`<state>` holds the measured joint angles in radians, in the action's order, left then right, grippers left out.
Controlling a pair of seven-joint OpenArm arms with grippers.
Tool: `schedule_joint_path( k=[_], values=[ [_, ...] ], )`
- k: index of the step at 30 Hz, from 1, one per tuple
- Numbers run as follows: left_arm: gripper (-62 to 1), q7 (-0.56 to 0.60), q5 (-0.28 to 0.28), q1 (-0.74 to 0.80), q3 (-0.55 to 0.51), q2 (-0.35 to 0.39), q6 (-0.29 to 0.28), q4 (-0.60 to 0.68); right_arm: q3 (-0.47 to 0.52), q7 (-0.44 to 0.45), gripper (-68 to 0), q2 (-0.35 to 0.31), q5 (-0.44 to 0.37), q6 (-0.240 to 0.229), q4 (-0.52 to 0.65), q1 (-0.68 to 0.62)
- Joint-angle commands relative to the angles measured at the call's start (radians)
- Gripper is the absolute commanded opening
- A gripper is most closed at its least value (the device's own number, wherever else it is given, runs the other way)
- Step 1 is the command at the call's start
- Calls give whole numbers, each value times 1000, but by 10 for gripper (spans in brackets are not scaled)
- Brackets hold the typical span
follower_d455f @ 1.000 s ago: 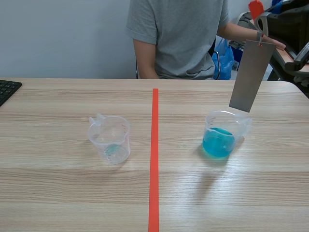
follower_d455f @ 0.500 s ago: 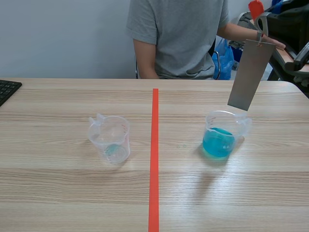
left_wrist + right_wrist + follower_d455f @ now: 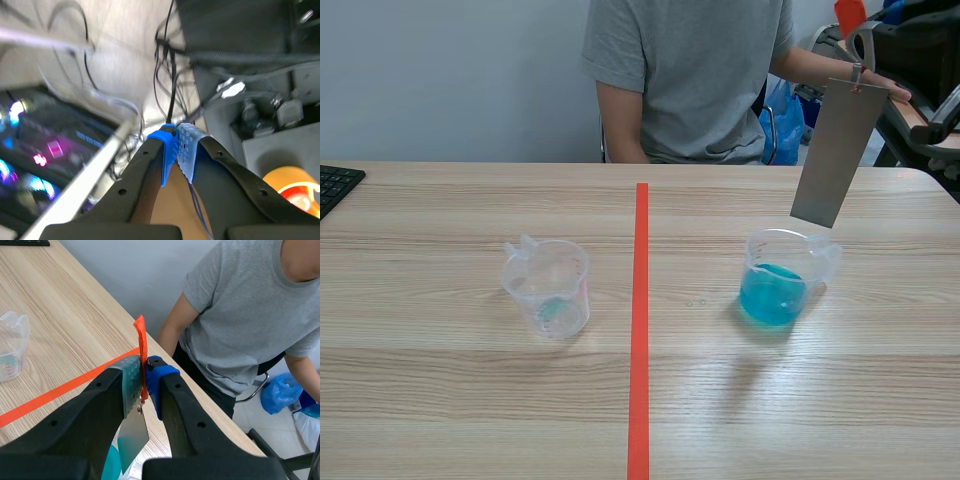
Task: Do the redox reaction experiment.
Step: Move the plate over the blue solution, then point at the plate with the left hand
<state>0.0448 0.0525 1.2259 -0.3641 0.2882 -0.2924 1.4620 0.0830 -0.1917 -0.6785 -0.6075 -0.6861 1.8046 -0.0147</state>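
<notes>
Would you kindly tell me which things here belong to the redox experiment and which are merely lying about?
For the job:
- beaker of blue liquid
- nearly empty clear beaker
- grey metal plate, hanging by its red tag

Lying about:
- black keyboard
- blue bag behind the person

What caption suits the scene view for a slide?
Plate hanging by its tag above the blue beaker; a near-empty beaker left of the tape; person behind.
</notes>
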Motion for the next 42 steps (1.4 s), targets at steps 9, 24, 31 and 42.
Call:
schedule_joint_path(
  k=[9,24,31,42],
  values=[
    [-582,8,10,90,-53,25,-90,362,-2,15,-664,-11,-15,3,13,18],
    [-582,18,119,-231,-36,31,-288,665,-2,16,-664,-11,-56,-34,14,18],
    [-582,11,119,-454,101,31,-329,665,-2,19,-664,-11,-60,-48,14,18],
    [-582,11,96,-760,355,14,-322,451,-2,19,-664,-11,-64,-60,14,18]
  ],
)
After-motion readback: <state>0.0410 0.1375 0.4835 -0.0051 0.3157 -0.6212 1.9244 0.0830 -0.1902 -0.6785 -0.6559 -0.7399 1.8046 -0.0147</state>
